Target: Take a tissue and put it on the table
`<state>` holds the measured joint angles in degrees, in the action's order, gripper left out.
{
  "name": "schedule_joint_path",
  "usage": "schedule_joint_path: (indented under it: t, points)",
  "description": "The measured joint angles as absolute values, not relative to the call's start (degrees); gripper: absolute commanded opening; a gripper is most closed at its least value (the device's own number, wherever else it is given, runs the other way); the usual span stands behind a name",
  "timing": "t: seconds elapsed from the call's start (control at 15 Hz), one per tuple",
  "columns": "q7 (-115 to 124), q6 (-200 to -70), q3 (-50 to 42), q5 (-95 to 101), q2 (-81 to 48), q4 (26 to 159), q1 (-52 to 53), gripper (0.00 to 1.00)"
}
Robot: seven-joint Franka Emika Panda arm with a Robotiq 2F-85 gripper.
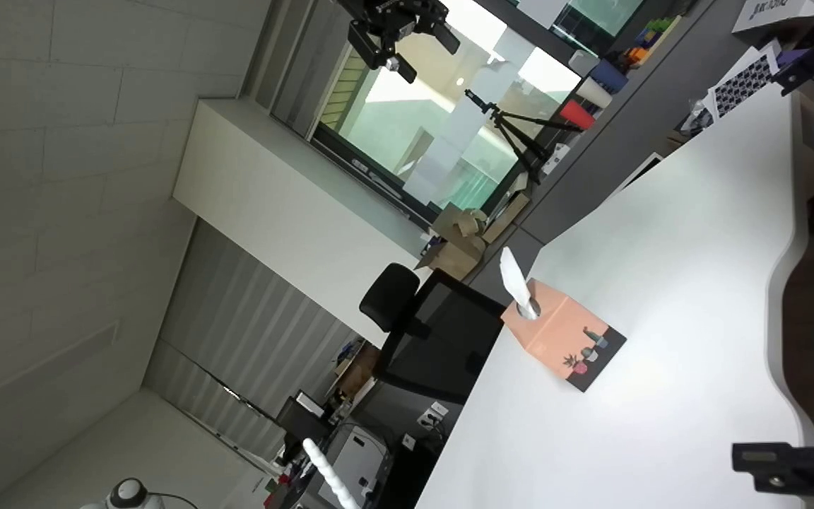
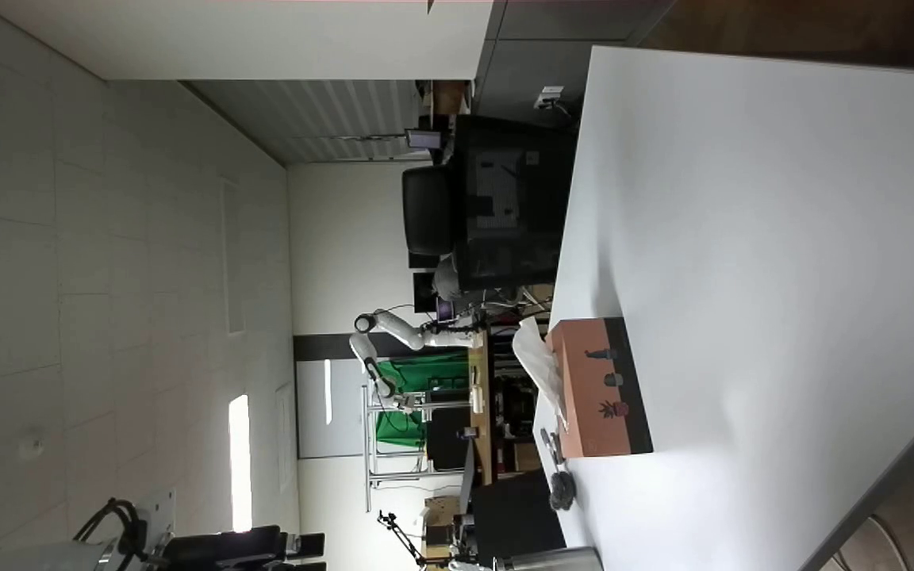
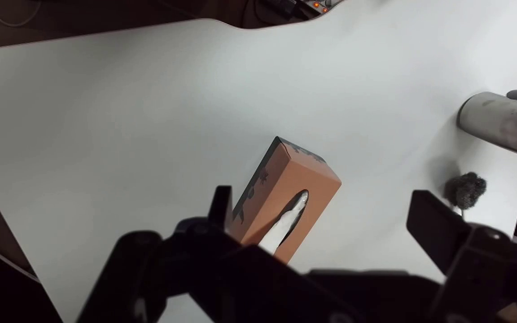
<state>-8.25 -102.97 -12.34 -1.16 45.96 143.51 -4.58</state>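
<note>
Tissue (image 1: 516, 284) of plain white, its free end raised through the slot of an orange box (image 1: 566, 336), is offered up above a pale table (image 1: 697, 283), on which the box is set upright on its dark-banded base. Nothing is held by the black gripper (image 3: 323, 202): its fingers are spread wide, and it is poised high over the tabletop, well apart from the tissue, as is confirmed in both exterior views. The tuft is presumably arranged to stand proud so that it can be pinched without the box being disturbed, and the broad spread, it is judged, is meant to be lowered astride that tuft. The task is thought to be at its start, with neither the taking nor the laying-down yet done.

From the wrist view, the oval slot is seen from above, but part of the tissue is hidden by the gripper's own dark linkage; the tuft's full rise is given only in the exterior views. A grey cylinder (image 3: 501, 121) and a dark fluffy head (image 3: 467, 190) are also caught by the wrist view, and the fluffy head (image 2: 562, 490) is recorded too in an exterior view. A black tripod (image 1: 497, 116) is shown in an exterior view alone.
</note>
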Motion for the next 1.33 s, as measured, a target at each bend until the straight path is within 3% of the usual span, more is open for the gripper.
schedule_joint_path:
  t: [0.4, 0.87, 1.33]
  points:
    - [-9.4, -115.9, -12.4, -1.4, 39.0, 143.5, -4.5, 1.0]
    - [-9.8, -140.5, -12.3, -6.8, 14.7, 139.2, -3.5, 1.0]
    - [-15.8, -142.1, -10.6, -21.6, -11.2, 122.9, -5.7, 1.0]
